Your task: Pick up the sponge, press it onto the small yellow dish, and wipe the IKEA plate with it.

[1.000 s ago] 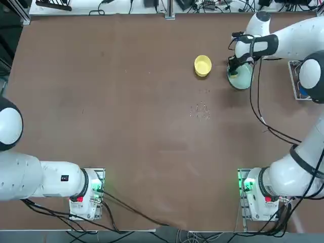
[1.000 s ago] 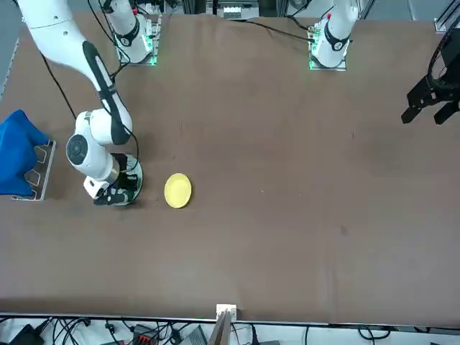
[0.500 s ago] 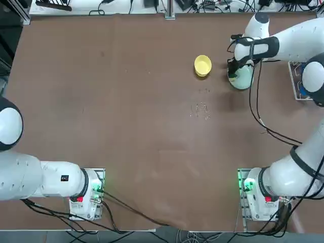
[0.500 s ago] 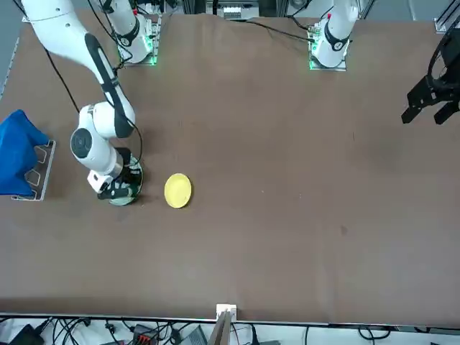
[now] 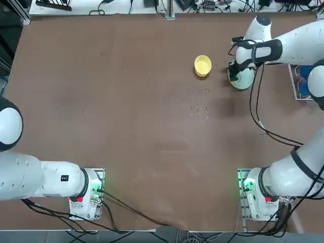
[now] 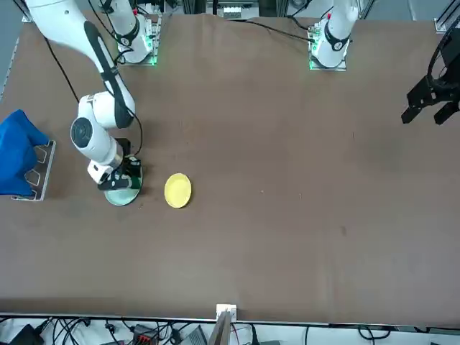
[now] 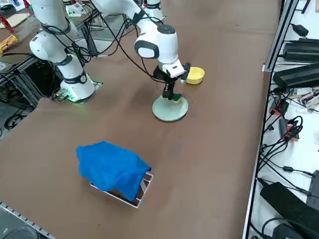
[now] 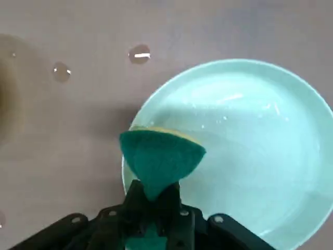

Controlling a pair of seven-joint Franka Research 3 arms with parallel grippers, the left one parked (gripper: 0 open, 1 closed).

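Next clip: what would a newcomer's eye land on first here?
Probably the right gripper, its jaws shut on the sponge, squeezed into a fan over the edge of the IKEA plate at the table's far right. Next, the small yellow dish just beside that plate, and a blue cloth draped over a stand at the table's right edge.

I see a wide brown tabletop (image 5: 126, 101) under even light, cables (image 7: 286, 124) trailing along its edge, and a blue cloth (image 7: 112, 167) draped over a small stand.
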